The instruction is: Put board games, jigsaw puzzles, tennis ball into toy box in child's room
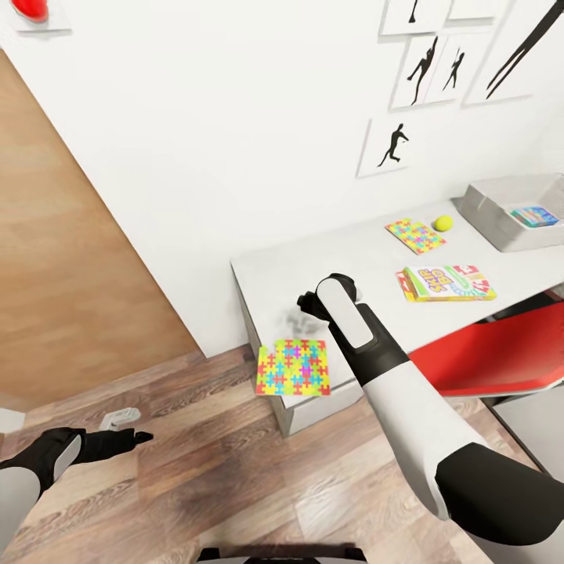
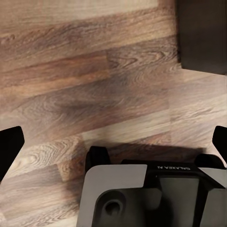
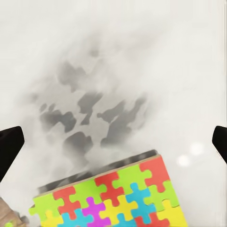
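Right at the near left corner of the table (image 1: 360, 262) lies the larger jigsaw puzzle (image 1: 292, 366), a bright mat of yellow, pink, blue and green pieces that overhangs the near edge, part of it past the desktop and over the white drawer unit (image 1: 301, 411) below. In the right wrist view the same puzzle (image 3: 113, 198) shows with one edge lifted a little off the grey surface, a mottled shadow spread on the top beyond it. The right gripper (image 1: 309, 304) hovers over the tabletop just behind the puzzle, its fingers (image 3: 9, 146) spread wide apart and holding nothing. Farther along the table, toward its back edge, the smaller jigsaw puzzle (image 1: 414, 235) lies flat, with the tennis ball (image 1: 443, 223) just beside it. Nearer the front edge rests the SKIP-BO board game (image 1: 446, 283), flat and slightly askew. At the far right end of the table stands the toy box (image 1: 489, 211), and a blue board game (image 1: 534, 215) lies inside it. A red chair (image 1: 493, 356) sits below the front edge. The left gripper (image 1: 129, 437) hangs low over the wood-plank floor (image 1: 204, 462), well apart from the table, its fingers (image 2: 9, 146) likewise spread and empty. Black silhouette pictures (image 1: 392, 145) hang on the white wall behind the table.
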Available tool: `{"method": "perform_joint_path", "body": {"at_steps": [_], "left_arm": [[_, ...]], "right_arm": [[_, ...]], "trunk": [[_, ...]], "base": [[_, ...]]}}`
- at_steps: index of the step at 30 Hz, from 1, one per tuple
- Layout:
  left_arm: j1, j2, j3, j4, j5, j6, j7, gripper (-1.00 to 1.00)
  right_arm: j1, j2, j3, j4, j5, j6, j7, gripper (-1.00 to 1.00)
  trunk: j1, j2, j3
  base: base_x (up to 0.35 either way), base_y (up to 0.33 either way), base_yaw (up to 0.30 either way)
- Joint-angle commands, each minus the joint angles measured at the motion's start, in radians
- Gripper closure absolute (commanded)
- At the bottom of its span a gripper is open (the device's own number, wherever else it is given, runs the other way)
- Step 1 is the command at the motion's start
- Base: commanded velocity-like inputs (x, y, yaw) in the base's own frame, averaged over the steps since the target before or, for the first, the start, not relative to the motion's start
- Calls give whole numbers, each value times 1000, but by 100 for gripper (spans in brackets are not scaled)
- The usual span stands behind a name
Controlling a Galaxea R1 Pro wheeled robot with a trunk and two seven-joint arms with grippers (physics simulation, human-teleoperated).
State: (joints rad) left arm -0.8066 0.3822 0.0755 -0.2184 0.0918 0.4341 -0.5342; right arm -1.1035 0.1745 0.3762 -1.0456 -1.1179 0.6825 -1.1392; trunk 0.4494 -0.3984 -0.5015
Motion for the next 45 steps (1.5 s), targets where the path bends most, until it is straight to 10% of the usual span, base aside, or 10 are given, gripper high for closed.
{"method": "perform_joint_path", "body": {"at_steps": [1,45], "left_arm": [[0,0,6,0,6,10,-1,-100],[0,1,6,-1,8,10,-1,-100]], "right_arm": [[-1,0,1,-1,-5,8,-7,-100],[3,0,1,9,-6,7,-6,-100]], "trunk": [[1,-2,0],[1,-2,61]], "base": [[0,12,-102],[-14,83,-187]]}}
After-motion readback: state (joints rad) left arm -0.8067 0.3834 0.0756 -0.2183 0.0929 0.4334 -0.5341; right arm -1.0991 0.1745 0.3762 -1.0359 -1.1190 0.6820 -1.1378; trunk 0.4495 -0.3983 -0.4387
